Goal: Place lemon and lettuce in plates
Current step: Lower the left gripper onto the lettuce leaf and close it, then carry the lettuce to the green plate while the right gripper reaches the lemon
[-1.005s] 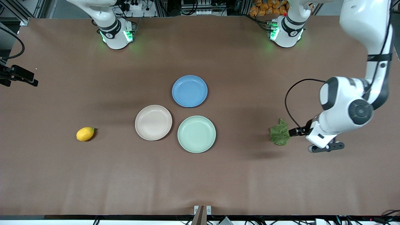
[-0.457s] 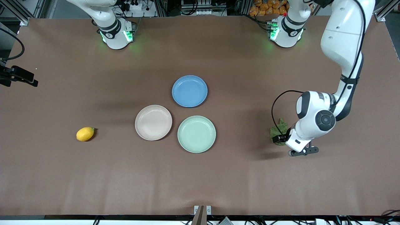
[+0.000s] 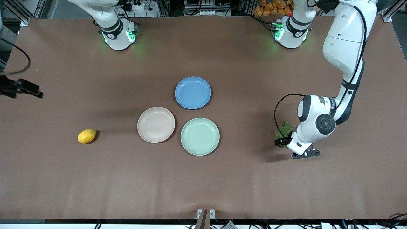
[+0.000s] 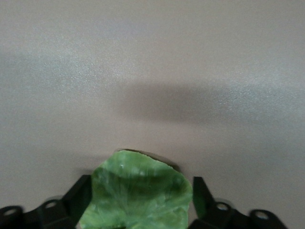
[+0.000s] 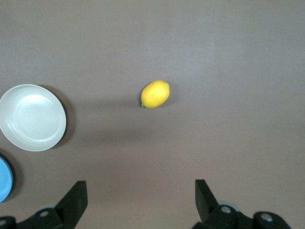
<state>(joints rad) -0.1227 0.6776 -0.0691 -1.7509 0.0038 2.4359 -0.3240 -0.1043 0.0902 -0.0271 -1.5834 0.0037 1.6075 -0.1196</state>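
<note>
The lettuce (image 3: 284, 129) lies on the table toward the left arm's end. My left gripper (image 3: 281, 142) is down over it, open, with one finger on each side of the leaf (image 4: 138, 195), which fills the gap between them (image 4: 141, 186). The lemon (image 3: 86, 136) lies toward the right arm's end, beside the beige-pink plate (image 3: 156, 124). The mint green plate (image 3: 200, 136) is next to that plate. Both plates are empty. My right gripper (image 5: 139, 188) is open and empty, high over the table's right-arm end (image 3: 30, 90). Its wrist view shows the lemon (image 5: 155, 94) and the beige-pink plate (image 5: 32, 117).
A blue plate (image 3: 193, 92) sits empty, farther from the front camera than the other two plates; its edge shows in the right wrist view (image 5: 4, 179). The brown table (image 3: 203, 184) is bare nearer the camera.
My left arm has swung in toward the lettuce and its gripper now straddles the leaf. My right gripper has shifted a little nearer the front camera.
</note>
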